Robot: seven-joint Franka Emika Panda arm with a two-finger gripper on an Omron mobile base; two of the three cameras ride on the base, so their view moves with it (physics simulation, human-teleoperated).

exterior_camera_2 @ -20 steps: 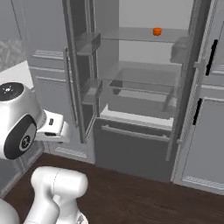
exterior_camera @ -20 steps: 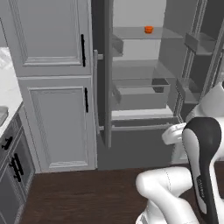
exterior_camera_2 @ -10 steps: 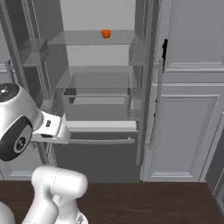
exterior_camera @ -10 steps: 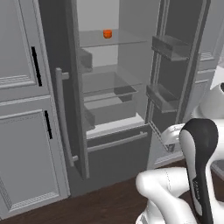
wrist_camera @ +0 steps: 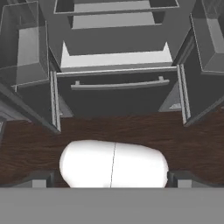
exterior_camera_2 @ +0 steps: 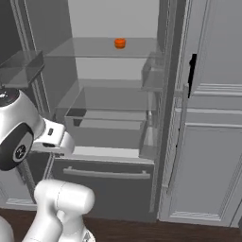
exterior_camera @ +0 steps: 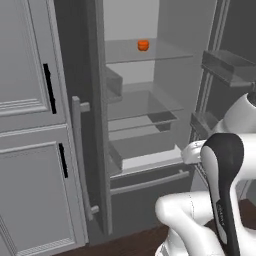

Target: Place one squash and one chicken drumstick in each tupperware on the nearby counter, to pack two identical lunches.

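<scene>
Open fridge filled frame centre, both doors swung wide; grey panelled cabinets at left, dark wood floor below. Small squat orange squash sat on top glass shelf, upper centre; too round to tell long axis. Tool fingertips spread wide, holding nothing.

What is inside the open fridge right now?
One small orange item sits on the top glass shelf. The lower shelves and clear drawers look empty. The closed bottom freezer drawer hides its contents.
</scene>
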